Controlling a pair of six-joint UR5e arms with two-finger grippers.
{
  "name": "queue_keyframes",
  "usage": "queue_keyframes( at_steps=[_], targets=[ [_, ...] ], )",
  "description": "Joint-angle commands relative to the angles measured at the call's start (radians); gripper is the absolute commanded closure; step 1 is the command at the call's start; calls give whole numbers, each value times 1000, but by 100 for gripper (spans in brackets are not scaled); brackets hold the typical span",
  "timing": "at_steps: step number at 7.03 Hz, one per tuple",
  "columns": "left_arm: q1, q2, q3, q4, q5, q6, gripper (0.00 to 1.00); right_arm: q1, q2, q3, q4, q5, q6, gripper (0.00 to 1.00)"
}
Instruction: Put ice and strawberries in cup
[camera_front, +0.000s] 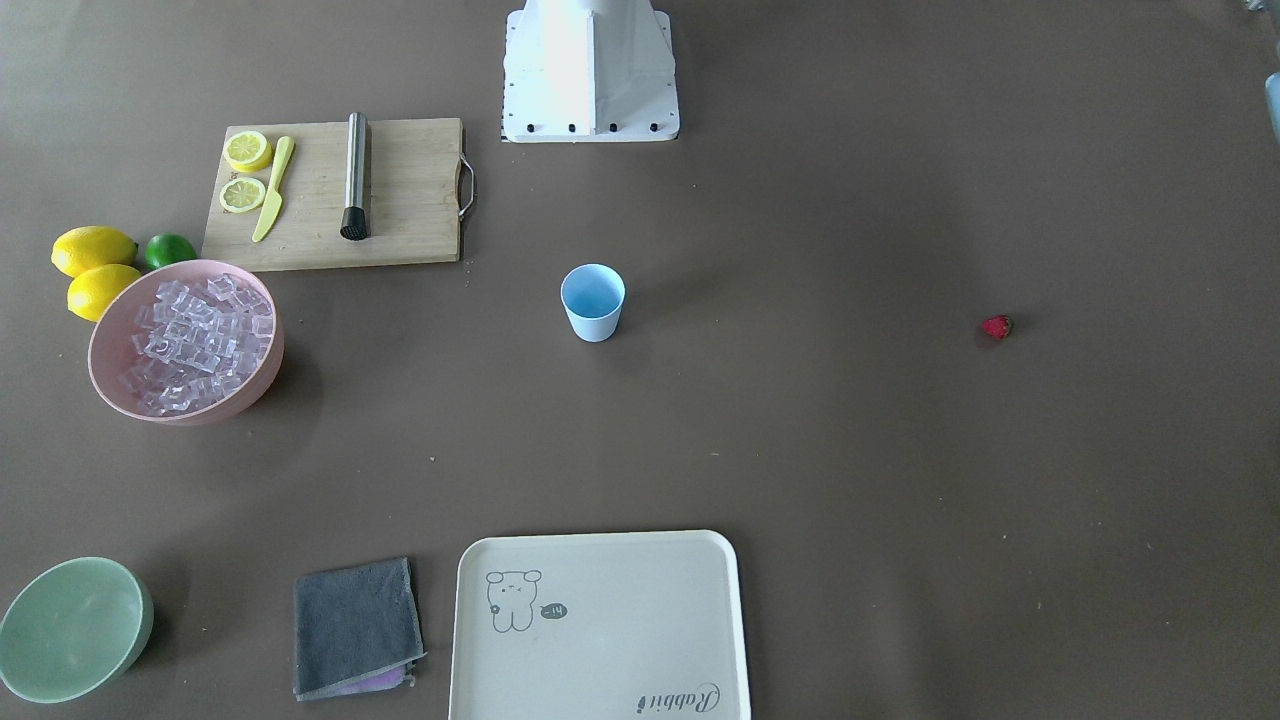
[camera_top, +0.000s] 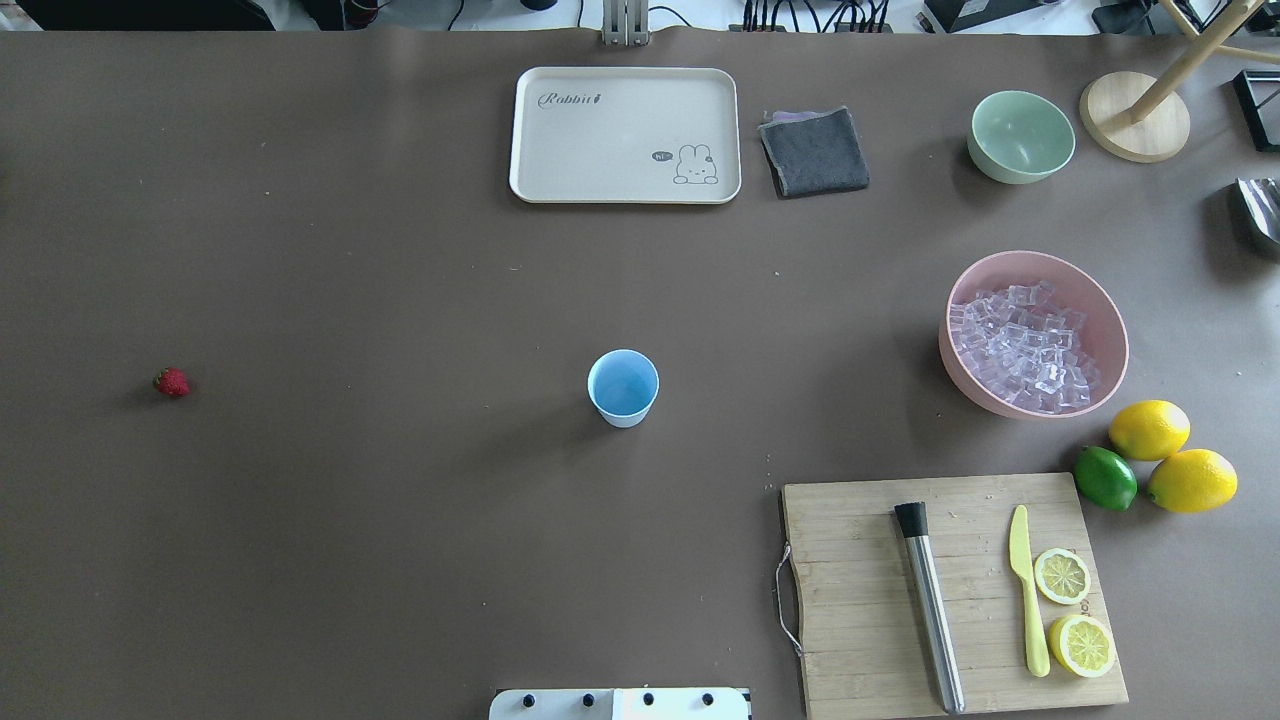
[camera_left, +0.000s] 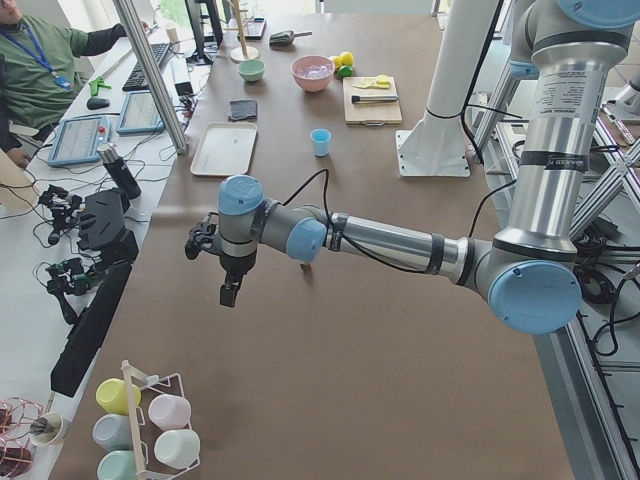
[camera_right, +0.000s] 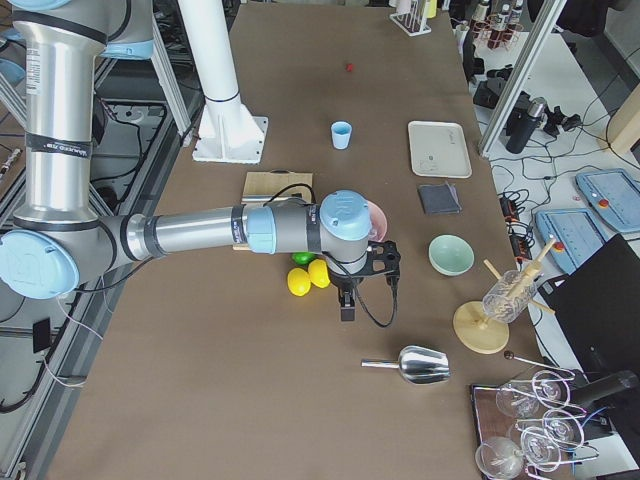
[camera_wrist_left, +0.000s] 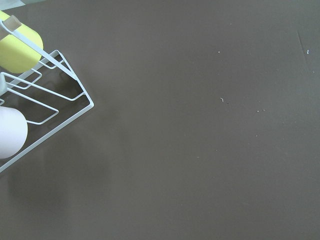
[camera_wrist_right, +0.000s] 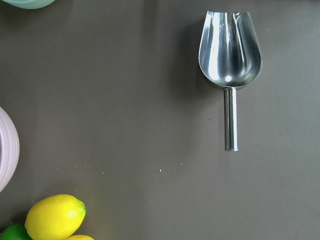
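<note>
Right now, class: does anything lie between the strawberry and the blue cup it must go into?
Nothing visible does. The strawberry and the cup have only bare brown table between them; the pink bowl of ice sits on the cup's other side.

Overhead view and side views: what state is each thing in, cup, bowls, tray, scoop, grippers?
cup: upright, empty.
pink bowl: upright, full of ice.
green bowl: upright, empty.
tray: flat, bare.
scoop: lying flat, empty.
strawberry: whole, outside the cup.
cut lemons: cut faces up.
left gripper: cannot tell open or shut.
right gripper: cannot tell open or shut.
</note>
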Motion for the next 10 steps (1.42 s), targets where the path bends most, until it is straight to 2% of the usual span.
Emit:
queue_keyframes(
  at_steps=[1,4,7,9,10],
  targets=[
    [0,-1,-2,0,2,-2,2,1,0,3,0,0,2,0],
    [9,-1,1,1,2,-5,2,-17,41,4,0,0,12,0],
    [9,-3,-3,0,0,-7,2,-171,197,1,0,-6,178,0],
    [11,0,17,-68,0,-8,2,-326,300,6,28,-9,411,0],
    [11,-1,18,-70,0,-8,2,-400,292,-3,164,-43,568,0]
  ],
)
